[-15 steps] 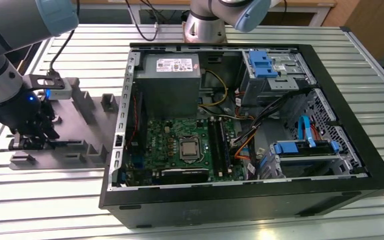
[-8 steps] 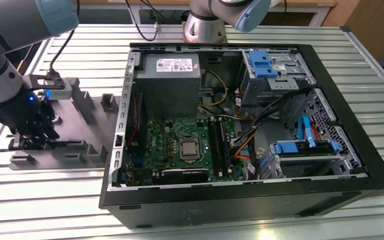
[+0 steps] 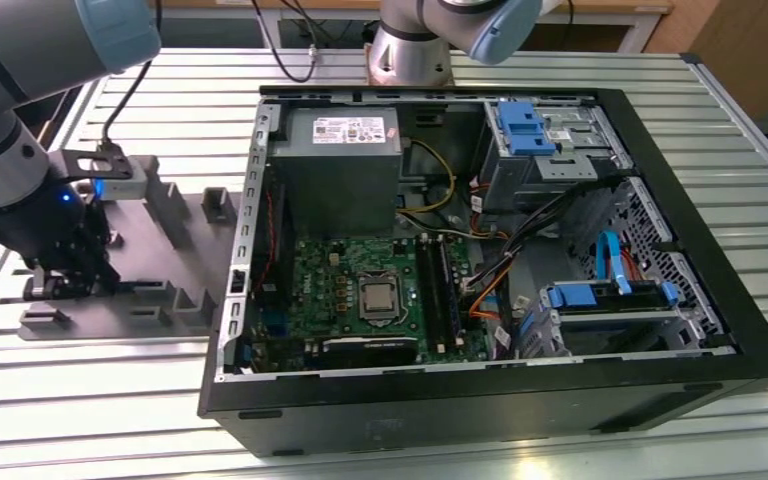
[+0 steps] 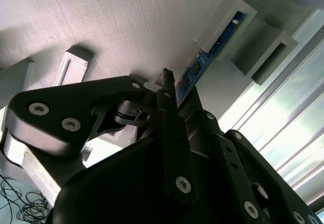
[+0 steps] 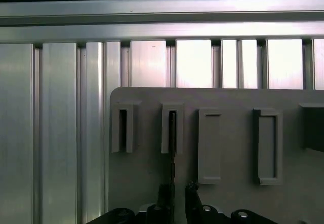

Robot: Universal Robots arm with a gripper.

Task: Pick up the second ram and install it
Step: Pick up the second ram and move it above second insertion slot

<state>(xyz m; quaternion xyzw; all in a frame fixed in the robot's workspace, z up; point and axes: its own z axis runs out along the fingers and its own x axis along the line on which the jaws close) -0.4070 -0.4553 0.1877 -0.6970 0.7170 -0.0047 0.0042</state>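
Observation:
The second ram (image 4: 205,62) is a thin bluish-dark board standing on edge in a slotted holder (image 5: 172,127) of the grey fixture tray (image 3: 157,300). In the first wrist view the ram (image 5: 172,148) appears edge-on as a dark strip running from that holder toward my gripper (image 5: 177,189). One fingertip (image 5: 164,191) sits close beside the board, and the other stands a small gap away on its far side. The gripper (image 4: 179,95) is only slightly open and straddles the board's near end. In the exterior view the gripper (image 3: 71,275) is low over the tray, on that view's left.
The open computer case (image 3: 704,330) lies beside the tray on the slatted aluminium table (image 3: 91,400). Inside are the green motherboard (image 3: 344,290) with long black slots (image 3: 438,290), a grey power-supply box (image 3: 337,150) and cable bundles. More empty holders (image 5: 210,145) rise from the tray.

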